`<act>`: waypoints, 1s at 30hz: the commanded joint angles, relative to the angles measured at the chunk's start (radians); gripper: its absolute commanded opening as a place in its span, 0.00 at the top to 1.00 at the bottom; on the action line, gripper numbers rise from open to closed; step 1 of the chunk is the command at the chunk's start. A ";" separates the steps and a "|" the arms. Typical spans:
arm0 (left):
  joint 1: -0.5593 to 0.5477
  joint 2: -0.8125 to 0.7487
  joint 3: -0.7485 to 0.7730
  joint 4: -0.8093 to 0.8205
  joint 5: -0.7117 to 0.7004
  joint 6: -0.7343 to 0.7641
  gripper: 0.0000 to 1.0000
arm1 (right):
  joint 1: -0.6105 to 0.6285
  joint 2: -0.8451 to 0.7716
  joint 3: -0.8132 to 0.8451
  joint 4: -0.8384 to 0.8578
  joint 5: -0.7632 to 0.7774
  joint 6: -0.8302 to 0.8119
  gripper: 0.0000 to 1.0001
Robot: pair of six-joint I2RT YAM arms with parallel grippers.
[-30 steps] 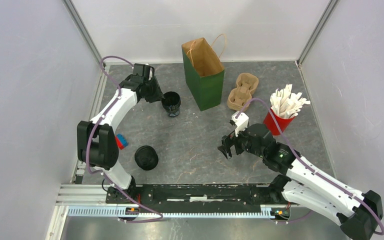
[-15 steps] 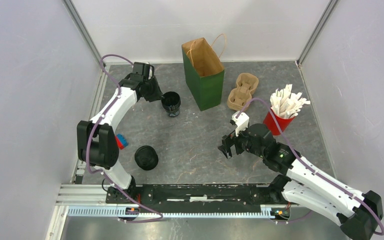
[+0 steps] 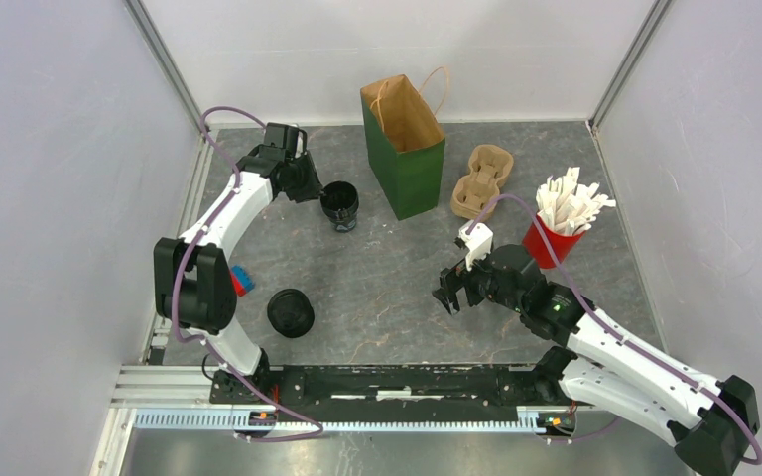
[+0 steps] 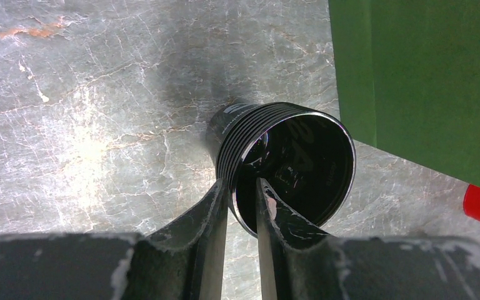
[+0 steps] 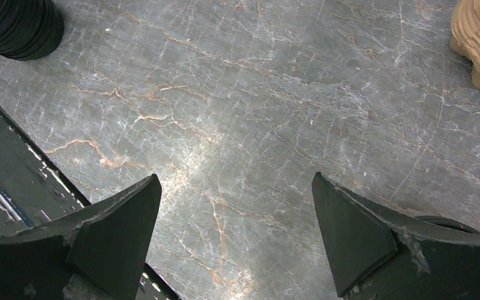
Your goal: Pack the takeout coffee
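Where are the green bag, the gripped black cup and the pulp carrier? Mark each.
green bag [image 3: 412,178]: top external view, green side.
black cup [image 4: 234,140]: left wrist view, ribbed wall.
pulp carrier [image 3: 483,180]: top external view, ridge between wells.

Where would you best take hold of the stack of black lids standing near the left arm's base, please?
Grip the stack of black lids across its ribbed side wall, coming down from above. It seems upright with a lid as its top, so the rim pinch the left gripper uses on the open cup would not work.
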 commanded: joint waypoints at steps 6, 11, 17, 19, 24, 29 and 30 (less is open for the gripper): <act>0.005 0.014 0.040 -0.008 0.025 0.076 0.71 | -0.003 0.006 0.024 0.027 0.008 -0.001 0.02; 0.005 0.026 0.046 -0.011 0.041 0.083 0.70 | -0.004 0.007 0.024 0.026 0.011 0.000 0.02; 0.005 0.017 0.046 -0.011 0.036 0.085 0.76 | -0.004 0.003 0.021 0.021 0.012 -0.004 0.02; 0.005 0.008 0.046 -0.010 0.034 0.086 0.79 | -0.004 0.002 0.021 0.020 0.012 -0.006 0.02; 0.005 0.007 0.061 -0.024 0.047 0.089 0.89 | -0.003 0.005 0.018 0.021 0.012 -0.007 0.02; 0.006 0.000 0.079 -0.041 0.036 0.098 0.96 | -0.003 0.007 0.014 0.022 0.012 -0.008 0.02; 0.007 0.001 0.086 -0.048 0.034 0.098 0.96 | -0.004 0.008 0.014 0.022 0.012 -0.007 0.02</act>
